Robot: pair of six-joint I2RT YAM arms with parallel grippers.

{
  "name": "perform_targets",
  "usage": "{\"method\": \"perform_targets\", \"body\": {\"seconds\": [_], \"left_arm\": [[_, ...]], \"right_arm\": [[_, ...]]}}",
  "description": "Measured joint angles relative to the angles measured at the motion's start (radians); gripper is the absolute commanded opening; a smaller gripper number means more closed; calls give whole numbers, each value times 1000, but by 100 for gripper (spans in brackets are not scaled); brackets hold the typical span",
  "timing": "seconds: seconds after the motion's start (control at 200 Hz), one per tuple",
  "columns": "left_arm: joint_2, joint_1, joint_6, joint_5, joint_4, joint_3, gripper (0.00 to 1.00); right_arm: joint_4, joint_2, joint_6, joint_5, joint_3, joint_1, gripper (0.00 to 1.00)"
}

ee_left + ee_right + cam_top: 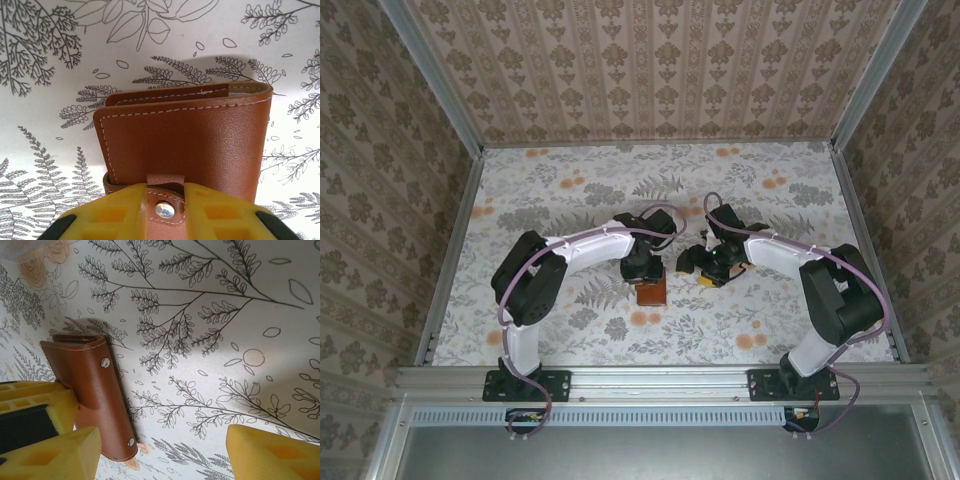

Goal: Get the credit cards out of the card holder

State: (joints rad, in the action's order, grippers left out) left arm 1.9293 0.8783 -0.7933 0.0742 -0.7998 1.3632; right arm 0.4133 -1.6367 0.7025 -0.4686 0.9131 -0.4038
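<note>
Right under the left gripper sits the card holder, folded shut on the floral table. From what I can see the yellow fingers are pressed in on both sides of the little snap tab. No gap shows either side of it, so I'd call that clamped on the tab, not just hovering.

The rest of the holder stretches straight away from that gripper. The tab is on the near edge, and the far edge shows two leather layers stacked. With it folded like this, the credit cards are presumably tucked inside. I can't tell which way the pockets face.

The right gripper has its jaws spread wide with nothing between them. In its own view the holder is off to the left, just beside its left finger, with the long side running diagonally from upper left down toward the camera. From above, the holder lies between the two arms. It's touching the left tool, and the right one is close by on its right but not touching.

So the thing that matters, I think, is that the left arm already has the tab end. The free body of the holder points away from the left gripper and sits sideways to the right one. My guess is the snap has to pop before any card comes out, and the right gripper is the one placed to reach in.
</note>
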Motion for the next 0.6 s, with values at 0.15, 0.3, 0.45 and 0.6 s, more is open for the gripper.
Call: {"method": "perform_targets", "body": {"seconds": [0.15,0.3,0.45,0.6], "left_arm": [[0,-1,5,1,3,0,13],[-18,-5,4,13,29,-21,8],[-57,-18,8,52,102,-75,6],[-85,-22,9,89,153,-107,5]], "right_arm": [[-18,0,3,-23,-2,-2,64],[-43,-7,6,-53,-2,-19,62],[-67,-37,8,-72,7,-58,60],[-82,-79,11,-83,25,-85,57]]}}
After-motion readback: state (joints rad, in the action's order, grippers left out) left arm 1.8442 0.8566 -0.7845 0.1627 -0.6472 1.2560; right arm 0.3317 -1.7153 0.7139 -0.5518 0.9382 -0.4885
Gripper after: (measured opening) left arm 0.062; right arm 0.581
